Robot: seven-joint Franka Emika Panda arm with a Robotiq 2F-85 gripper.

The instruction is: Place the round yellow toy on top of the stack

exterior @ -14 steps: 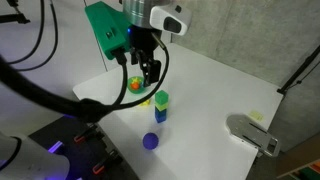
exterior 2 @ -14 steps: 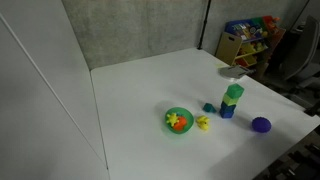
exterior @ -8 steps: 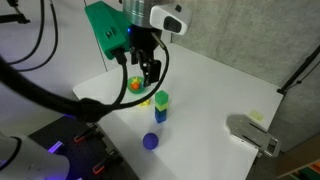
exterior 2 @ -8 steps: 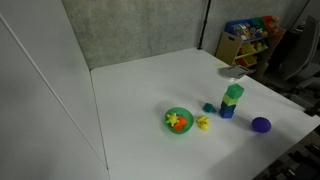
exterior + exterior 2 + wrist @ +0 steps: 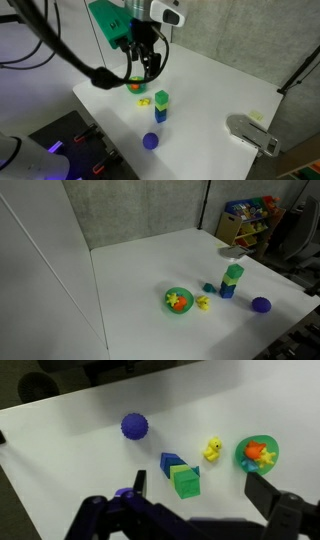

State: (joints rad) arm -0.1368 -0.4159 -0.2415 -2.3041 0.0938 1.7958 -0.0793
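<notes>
The round yellow toy (image 5: 213,449) lies on the white table between the stack and a green plate; it shows in both exterior views (image 5: 143,101) (image 5: 203,302). The stack (image 5: 180,473) is a green block over a yellow-green block over two blue blocks, standing upright (image 5: 161,105) (image 5: 232,280). My gripper (image 5: 202,490) is open and empty. It hangs above the table over the plate side of the stack (image 5: 148,66), touching nothing. It is out of view in an exterior view.
A green plate (image 5: 245,461) (image 5: 131,90) (image 5: 169,305) holds an orange thing and a flat yellow piece. A round purple-blue toy (image 5: 134,427) (image 5: 150,141) (image 5: 261,305) lies in front of the stack. A small blue block (image 5: 208,288) sits by the stack. A grey device (image 5: 255,133) lies on the table's edge.
The arm has shifted a little and its cable has swung upward. The toys and the stack have not moved.
</notes>
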